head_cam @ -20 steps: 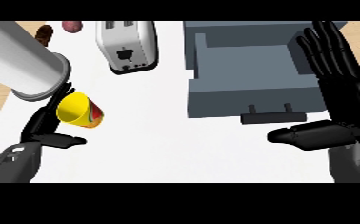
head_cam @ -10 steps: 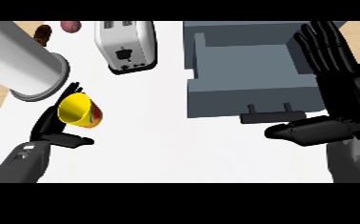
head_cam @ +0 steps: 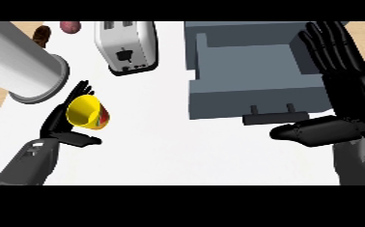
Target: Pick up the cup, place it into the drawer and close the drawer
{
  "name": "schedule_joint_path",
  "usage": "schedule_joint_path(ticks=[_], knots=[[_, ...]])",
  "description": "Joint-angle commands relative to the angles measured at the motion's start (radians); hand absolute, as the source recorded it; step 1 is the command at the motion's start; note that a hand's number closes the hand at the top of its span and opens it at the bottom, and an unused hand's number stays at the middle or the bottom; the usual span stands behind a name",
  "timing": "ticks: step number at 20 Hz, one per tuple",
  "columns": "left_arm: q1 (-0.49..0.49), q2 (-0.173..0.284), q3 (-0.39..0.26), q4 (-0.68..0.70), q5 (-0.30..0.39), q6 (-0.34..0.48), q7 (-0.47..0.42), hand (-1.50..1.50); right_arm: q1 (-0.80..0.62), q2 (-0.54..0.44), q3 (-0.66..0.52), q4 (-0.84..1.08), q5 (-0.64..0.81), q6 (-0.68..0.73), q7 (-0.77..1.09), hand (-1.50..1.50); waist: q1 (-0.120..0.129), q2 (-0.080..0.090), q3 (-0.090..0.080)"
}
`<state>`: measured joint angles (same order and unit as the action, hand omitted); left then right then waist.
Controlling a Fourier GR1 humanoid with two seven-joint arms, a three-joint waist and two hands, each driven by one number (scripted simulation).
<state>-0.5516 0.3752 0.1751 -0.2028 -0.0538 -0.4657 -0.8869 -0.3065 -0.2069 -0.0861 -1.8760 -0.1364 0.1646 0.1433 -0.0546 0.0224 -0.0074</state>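
Head view: left hand (head_cam: 61, 124) now is open beside the yellow cup (head_cam: 87, 112), fingers closer than before, ready to grasp; open drawer (head_cam: 249, 71) lies well right. Right hand (head_cam: 335, 76) rests open.

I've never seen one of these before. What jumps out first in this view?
The bright yellow cup at lower left, beside the black left hand, stands out most. At upper right the grey drawer stands open, with the right hand raised open beside it. A white toaster sits at top centre.
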Motion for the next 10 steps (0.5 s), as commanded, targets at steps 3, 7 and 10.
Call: schedule_joint_path(ticks=[3,7,10], knots=[[0.009,-0.042,-0.011,-0.020,0.013,-0.246,-0.129,1.50,0.018,-0.003,0.007,0.011,0.018,0.006,-0.014,-1.50,0.007,0.000,-0.001],[0.001,-0.040,0.011,-0.072,0.008,0.013,-0.225,1.50,-0.007,-0.019,-0.021,0.021,0.003,0.003,0.007,-1.50,0.008,0.001,-0.001],[0.009,-0.042,0.015,-0.082,-0.006,0.113,-0.280,1.50,-0.017,-0.021,-0.046,0.050,-0.013,0.006,-0.015,-1.50,0.010,0.001,0.001]])
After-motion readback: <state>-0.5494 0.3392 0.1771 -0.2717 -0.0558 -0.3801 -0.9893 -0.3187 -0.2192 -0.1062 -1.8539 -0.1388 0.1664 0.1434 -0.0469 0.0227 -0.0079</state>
